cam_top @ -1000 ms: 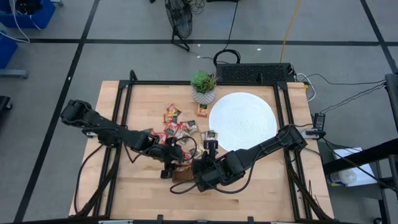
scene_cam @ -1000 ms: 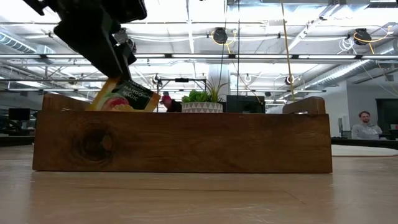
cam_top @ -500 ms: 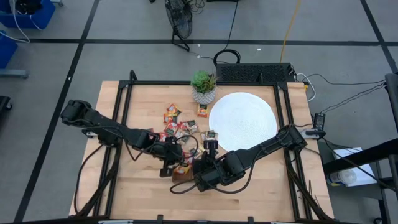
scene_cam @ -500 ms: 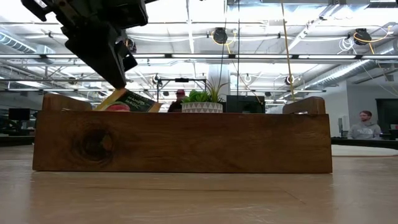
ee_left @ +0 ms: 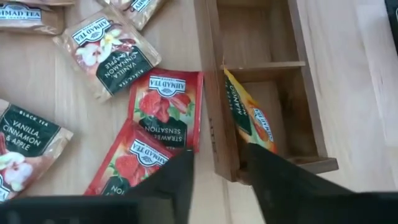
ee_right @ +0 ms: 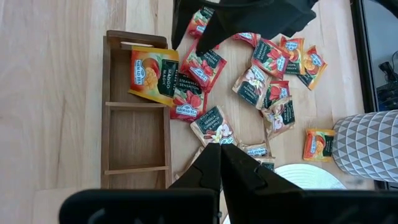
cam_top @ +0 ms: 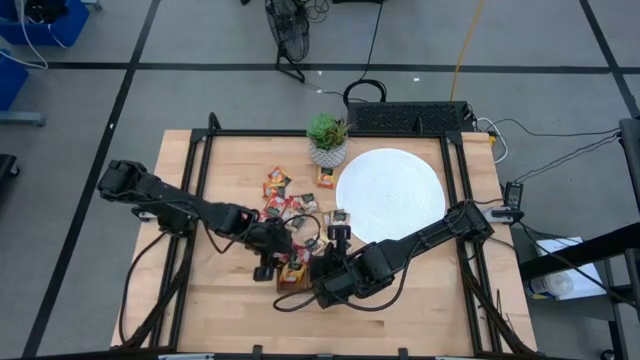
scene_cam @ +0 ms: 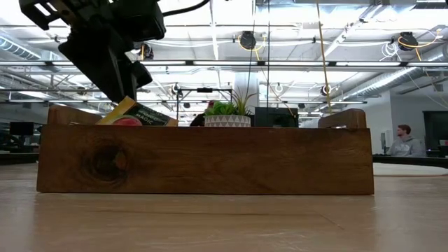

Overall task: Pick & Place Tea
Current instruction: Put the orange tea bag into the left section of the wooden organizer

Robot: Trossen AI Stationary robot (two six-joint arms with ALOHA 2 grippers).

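Note:
My left gripper (ee_left: 217,155) is open, just above the brown wooden tray (ee_left: 208,74) at its end compartment. An orange-yellow mango sachet (ee_left: 249,115) stands slanted in that compartment, leaning on the tray's side wall; its top edge pokes above the rim (scene_cam: 136,113). The fingers are beside it and I see no touch. More tea sachets, red and pale, lie loose on the table beside the tray (ee_right: 267,74) (cam_top: 285,205). My right gripper (ee_right: 221,149) is shut and empty, hovering above the table between the tray and the white disc (cam_top: 390,195).
A small potted green plant (cam_top: 327,138) stands at the far side, with one orange sachet (cam_top: 325,177) at its foot. The tray's other two compartments (ee_right: 137,137) hold nothing. Both arms crowd the tray (cam_top: 293,278). Bare wood lies along the near edge. A person sits in the room behind (scene_cam: 402,140).
The left gripper carried the mango sachet down into the tray's end compartment. The sachet hung tilted below the fingers and now rests on the tray wall. The gripper has since shifted a little sideways, still close beside it.

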